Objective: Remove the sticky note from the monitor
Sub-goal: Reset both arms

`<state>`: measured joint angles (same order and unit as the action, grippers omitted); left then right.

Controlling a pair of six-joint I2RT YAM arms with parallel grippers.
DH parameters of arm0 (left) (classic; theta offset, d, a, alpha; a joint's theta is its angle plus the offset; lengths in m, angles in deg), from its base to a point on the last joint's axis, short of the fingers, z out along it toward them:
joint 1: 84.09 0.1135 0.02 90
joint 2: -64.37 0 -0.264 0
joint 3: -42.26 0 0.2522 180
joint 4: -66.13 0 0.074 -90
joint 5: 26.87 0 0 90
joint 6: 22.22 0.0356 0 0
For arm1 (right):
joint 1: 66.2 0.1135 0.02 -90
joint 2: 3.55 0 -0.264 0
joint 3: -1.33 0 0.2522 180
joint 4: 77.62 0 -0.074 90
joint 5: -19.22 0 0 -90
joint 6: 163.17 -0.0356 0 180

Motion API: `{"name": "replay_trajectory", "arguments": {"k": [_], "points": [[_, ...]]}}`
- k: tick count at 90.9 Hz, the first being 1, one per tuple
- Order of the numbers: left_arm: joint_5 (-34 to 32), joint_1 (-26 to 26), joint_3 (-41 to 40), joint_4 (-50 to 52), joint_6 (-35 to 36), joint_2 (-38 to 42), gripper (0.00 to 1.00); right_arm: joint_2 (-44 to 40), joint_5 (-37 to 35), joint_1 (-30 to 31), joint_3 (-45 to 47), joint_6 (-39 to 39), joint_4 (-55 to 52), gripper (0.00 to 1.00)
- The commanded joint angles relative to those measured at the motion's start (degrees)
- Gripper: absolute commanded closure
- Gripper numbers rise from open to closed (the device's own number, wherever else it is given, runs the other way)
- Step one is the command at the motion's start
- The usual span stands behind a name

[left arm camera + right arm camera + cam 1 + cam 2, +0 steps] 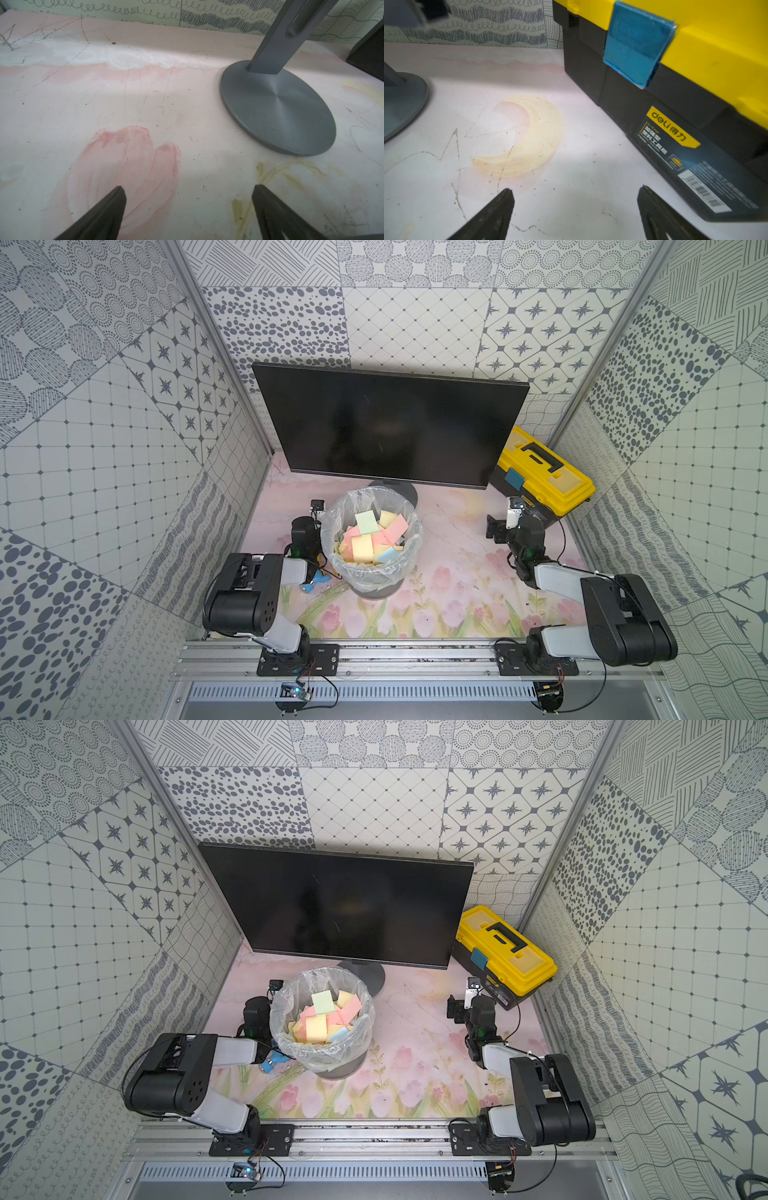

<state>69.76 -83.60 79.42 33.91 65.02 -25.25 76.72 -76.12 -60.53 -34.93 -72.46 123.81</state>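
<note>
The monitor (386,427) stands at the back of the flowered mat (457,556), its screen dark and plain in both top views (336,907), its left edge close to the patterned side wall (124,472) and its right lower corner just beside the yellow toolbox (544,472). In front of its round foot sits a bag-lined bin (374,578) holding pastel paper notes (376,539); the left arm is tucked close against the bin, the right arm sits near the toolbox. Between bin and right arm the mat lies open, as does the strip along the front rail (415,655).

The left wrist view shows what the top views hide under the screen: the grey foot (278,112) with its slanted neck and bare mat beside it. There the left gripper (189,187) stands wide open, holding nothing. The right wrist view gives the toolbox (716,52) from the side, a blue flap (636,49) over its lid edge and a printed label below, plus the rim of the foot (402,104). The right gripper (575,188) is likewise spread wide over bare mat, empty
</note>
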Motion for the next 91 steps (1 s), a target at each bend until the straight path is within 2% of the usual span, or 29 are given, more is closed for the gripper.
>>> {"name": "replay_trajectory", "arguments": {"k": [1,13,17,23,28,34,91], "points": [[-0.1,-0.1,-0.1,-3.0,0.0,-0.4,0.0,3.5,2.9,-0.3,-1.4,1.3,7.9,0.03],[-0.1,-0.1,-0.2,-3.0,0.0,-0.4,0.0,7.6,4.5,-1.9,-0.5,0.0,12.1,0.03],[-0.1,-0.1,-0.1,-3.0,0.0,-0.4,0.0,9.8,3.0,-2.5,0.5,-1.2,18.0,0.03],[-0.1,-0.1,-0.2,-3.0,0.0,-0.4,0.0,8.3,5.0,-3.9,-1.5,-2.4,11.1,0.03],[-0.1,-0.1,-0.2,-3.0,0.0,-0.4,0.01,9.2,5.6,-4.4,-0.6,-2.7,14.5,0.03],[-0.1,-0.1,-0.1,-3.0,0.0,-0.4,0.01,8.4,5.8,-4.4,-1.2,-2.5,12.0,0.03],[-0.1,-0.1,-0.1,-3.0,0.0,-0.4,0.01,8.6,6.3,-3.9,-1.2,-1.8,12.3,0.03]]}}
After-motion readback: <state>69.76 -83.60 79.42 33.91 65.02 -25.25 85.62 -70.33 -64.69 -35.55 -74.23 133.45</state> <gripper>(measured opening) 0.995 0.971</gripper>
